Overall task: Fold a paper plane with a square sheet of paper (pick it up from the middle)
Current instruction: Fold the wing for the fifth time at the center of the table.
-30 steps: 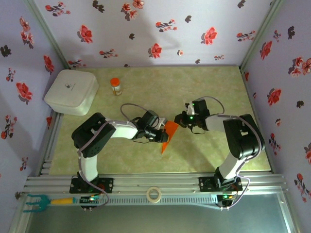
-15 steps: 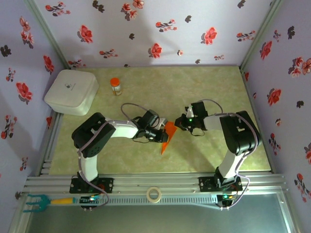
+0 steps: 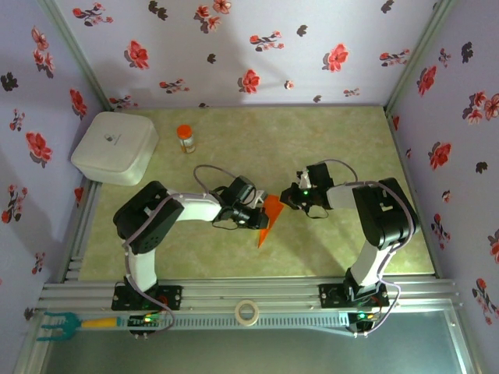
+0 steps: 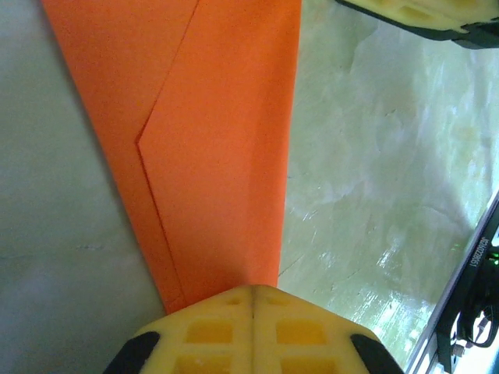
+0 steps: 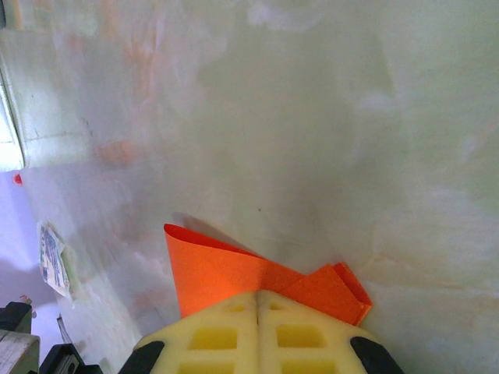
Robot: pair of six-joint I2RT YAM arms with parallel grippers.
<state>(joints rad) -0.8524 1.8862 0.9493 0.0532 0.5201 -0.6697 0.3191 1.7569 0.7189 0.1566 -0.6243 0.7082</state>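
Green table (image 3: 234,140): lidded box (image 3: 115,146), bottle (image 3: 185,139), paper (image 3: 269,218)

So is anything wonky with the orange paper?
A little. At the right gripper, the orange paper curls up off the table and one corner sticks out crumpled instead of lying flat. By the left gripper its folds look neat.
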